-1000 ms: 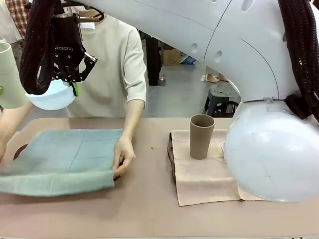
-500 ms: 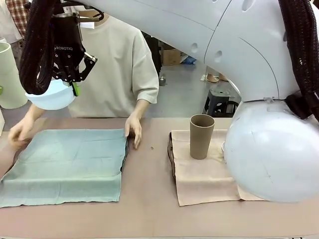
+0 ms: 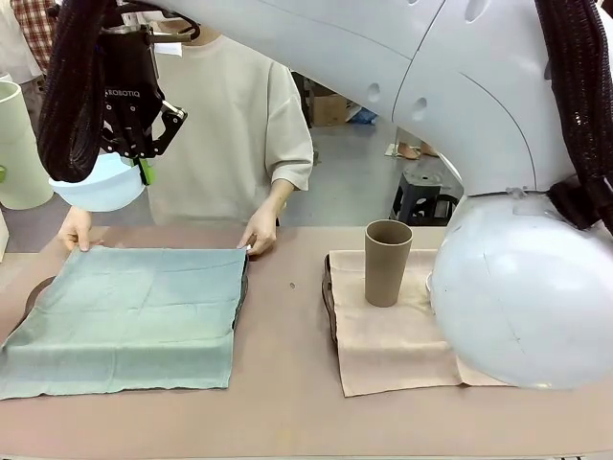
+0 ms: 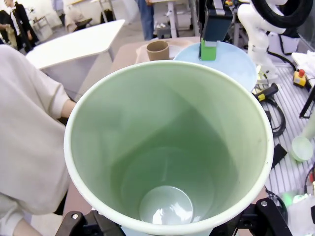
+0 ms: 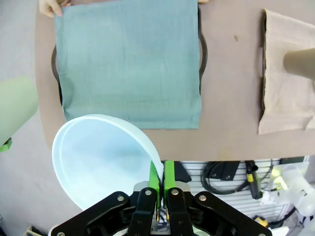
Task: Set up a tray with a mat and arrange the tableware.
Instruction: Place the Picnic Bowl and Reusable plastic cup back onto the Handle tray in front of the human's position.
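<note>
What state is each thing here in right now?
Green mat: spread flat, person's hands at its far corners.
Beige mat: flat.
Brown tumbler: upright on beige mat.
Blue bowl: rim pinched, held aloft by right gripper.
Green tumbler: held, empty.

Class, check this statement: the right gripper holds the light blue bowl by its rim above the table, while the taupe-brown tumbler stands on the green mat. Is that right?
Not quite. The right gripper does pinch the light blue bowl by its rim, but the taupe-brown tumbler stands on the beige mat, not the green mat. The front view shows this.
</note>
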